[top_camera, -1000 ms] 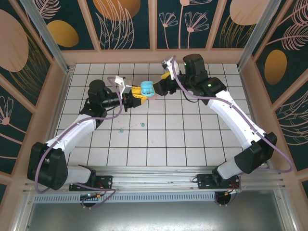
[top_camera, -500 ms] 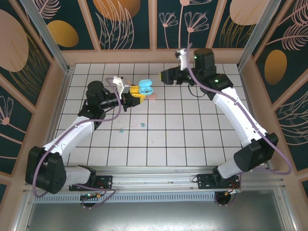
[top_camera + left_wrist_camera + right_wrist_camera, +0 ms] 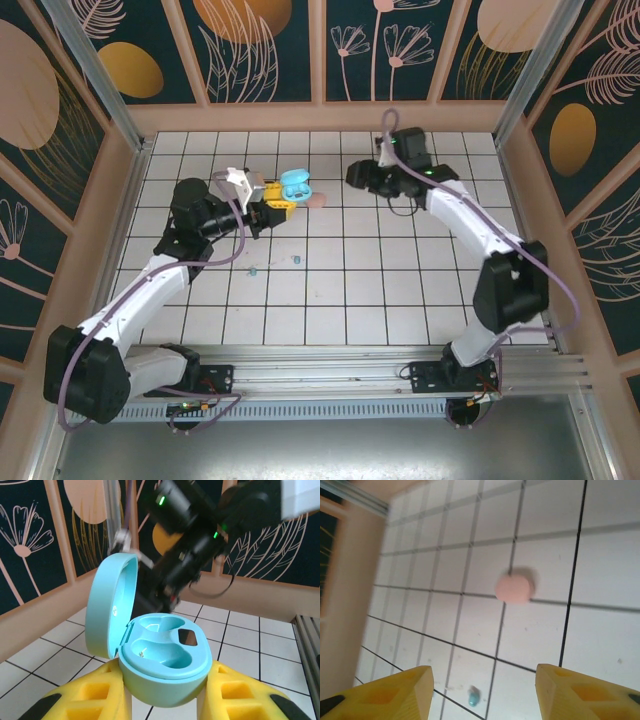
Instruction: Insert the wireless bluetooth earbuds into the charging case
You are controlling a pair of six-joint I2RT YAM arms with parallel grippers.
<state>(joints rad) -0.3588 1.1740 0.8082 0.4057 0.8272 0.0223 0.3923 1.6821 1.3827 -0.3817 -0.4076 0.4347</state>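
If you start from the top view, the count is two earbuds, one teal case and one pink case. The left-hand earbud (image 3: 252, 270) and the right-hand earbud (image 3: 296, 260) sit near each other on the tiled floor (image 3: 400, 290), just below centre. Both are teal and way too tiny to tell which way they point. The charging case (image 3: 296, 186) is in the upper middle with its lid flipped open, gripped by the left gripper (image 3: 277, 196). The pink case (image 3: 318, 200) lies just right of it. The right gripper (image 3: 353, 176) hangs a bit further right, and I can't read its opening from here.

In the left wrist view, the left gripper (image 3: 165, 700) has its yellow fingers (image 3: 85, 702) clamped on both sides of the charging case (image 3: 162, 655). The opening faces up and the long axis runs across the frame. The lid stands upright on the left, and I count two wells with nothing in them. The dark right arm (image 3: 190, 545) sits behind.

In the right wrist view, the right gripper (image 3: 482, 690) is spread wide, holding nothing. The pink case (image 3: 514, 588) lies flat at centre. One teal earbud (image 3: 473, 697) sits at the bottom, blurry, looking slightly longer up-down.
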